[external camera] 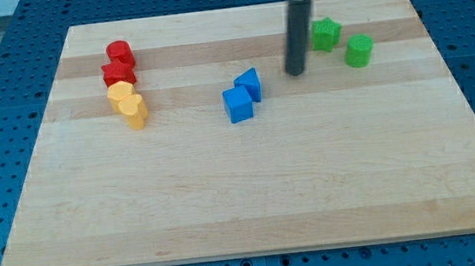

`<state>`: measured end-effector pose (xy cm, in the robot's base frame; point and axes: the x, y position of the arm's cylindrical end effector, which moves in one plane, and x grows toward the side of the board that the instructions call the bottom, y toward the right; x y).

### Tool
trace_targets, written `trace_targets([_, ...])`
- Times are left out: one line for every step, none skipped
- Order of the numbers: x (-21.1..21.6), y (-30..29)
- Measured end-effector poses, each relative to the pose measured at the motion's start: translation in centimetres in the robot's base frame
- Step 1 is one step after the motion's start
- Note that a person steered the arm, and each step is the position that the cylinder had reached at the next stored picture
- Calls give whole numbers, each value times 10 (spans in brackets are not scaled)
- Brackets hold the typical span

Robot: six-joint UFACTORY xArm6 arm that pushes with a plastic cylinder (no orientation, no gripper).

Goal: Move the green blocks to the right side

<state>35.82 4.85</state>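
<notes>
A green star-shaped block [326, 34] and a green cylinder [358, 51] sit near the view's top right of the wooden board [243, 193], close together. My tip [296, 72] rests on the board just left of and slightly below the green star block, apart from it. The rod rises from it to the view's top edge.
Two blue blocks [243, 96] touch each other left of my tip. A red cylinder [119, 52] and a red block [118, 73] stand at the view's upper left, with two yellow blocks [128, 104] just below them.
</notes>
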Motion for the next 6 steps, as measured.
trace_targets([-27,-28])
trace_targets([-71,-25])
trace_targets([-79,32])
trace_targets([-67,73])
trace_targets([-61,93])
trace_targets([-59,101])
